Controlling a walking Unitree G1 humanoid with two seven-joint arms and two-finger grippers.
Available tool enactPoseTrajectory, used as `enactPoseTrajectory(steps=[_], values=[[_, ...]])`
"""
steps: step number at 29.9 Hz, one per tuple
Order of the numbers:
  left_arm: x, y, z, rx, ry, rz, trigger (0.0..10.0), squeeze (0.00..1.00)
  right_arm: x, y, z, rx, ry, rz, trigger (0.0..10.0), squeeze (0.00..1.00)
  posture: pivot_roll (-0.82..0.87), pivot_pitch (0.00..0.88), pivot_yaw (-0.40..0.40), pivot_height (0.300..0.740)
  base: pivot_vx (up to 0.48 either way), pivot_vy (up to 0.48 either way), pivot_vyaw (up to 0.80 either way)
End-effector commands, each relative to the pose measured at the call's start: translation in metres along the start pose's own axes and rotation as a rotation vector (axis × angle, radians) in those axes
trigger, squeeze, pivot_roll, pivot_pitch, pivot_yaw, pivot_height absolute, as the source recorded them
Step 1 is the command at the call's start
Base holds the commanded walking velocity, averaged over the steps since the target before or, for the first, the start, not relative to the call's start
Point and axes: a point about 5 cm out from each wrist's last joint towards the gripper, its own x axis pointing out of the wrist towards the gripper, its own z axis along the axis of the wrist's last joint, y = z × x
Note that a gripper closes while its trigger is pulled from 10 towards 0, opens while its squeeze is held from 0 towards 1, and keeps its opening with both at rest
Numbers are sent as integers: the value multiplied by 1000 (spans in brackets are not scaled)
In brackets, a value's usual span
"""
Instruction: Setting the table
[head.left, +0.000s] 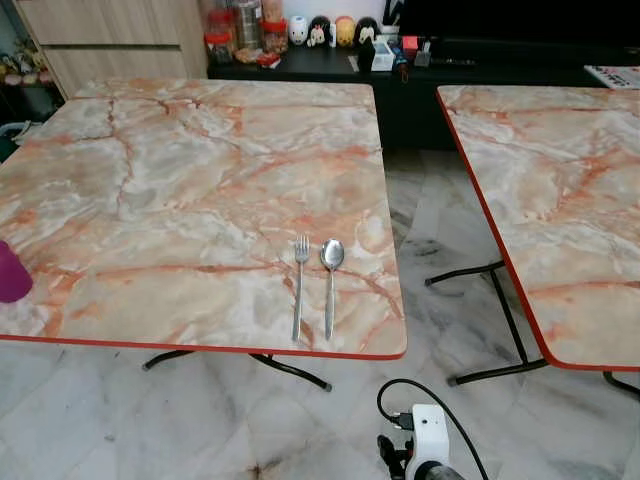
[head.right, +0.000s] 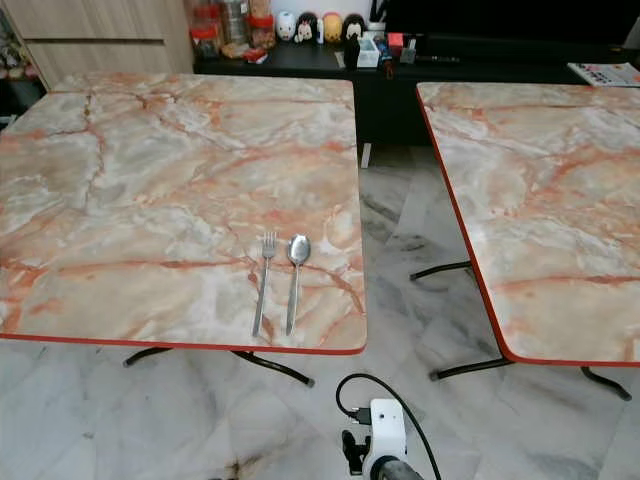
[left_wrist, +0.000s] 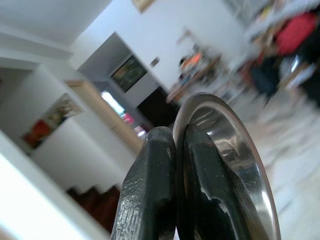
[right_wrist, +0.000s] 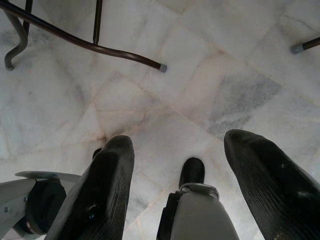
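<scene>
1. A fork (head.left: 300, 283) and a spoon (head.left: 330, 281) are lying side by side, just apart, near the front edge of the left table (head.left: 170, 190), handles toward the robot. Judging by that neat pairing, they are marking one place setting, with room to their left for a dish.
2. The left gripper (left_wrist: 175, 190) is pinching its fingers tight on the rim of a shiny metal dish (left_wrist: 235, 150), probably a plate or bowl. The rim grip is likely keeping the dish steady for carrying to that setting.
3. The right gripper (right_wrist: 175, 185) is hanging with fingers spread wide, holding nothing, pointing at the marble floor (right_wrist: 200, 75) beside a table foot (right_wrist: 160, 66). It looks idle.
4. The head views are giving the layout: both tables, the cutlery, a purple object (head.left: 12, 272) at the left edge. The left wrist view is adding the held dish and a blurred room behind it; the right wrist view is adding the floor and the robot's foot (right_wrist: 192, 172).
</scene>
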Motion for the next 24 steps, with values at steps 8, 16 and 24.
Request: enactPoseTrajectory(steps=[8, 16, 24], values=[[-58, -40, -67, 224, 232, -261, 10000, 0, -2, -5, -4, 17, 11, -20, 10000, 0, 104, 109, 24, 740, 0, 0, 0], [-136, -93, -89, 176, 376, -681, 10000, 0, -1, -5, -2, -7, 13, -20, 10000, 0, 103, 80, 15, 740, 0, 0, 0], [-218, -137, -78, -78, 525, -1053, 10000, 0, -1, -8, 2, -28, 12, -29, 10000, 0, 97, 61, 7, 740, 0, 0, 0]])
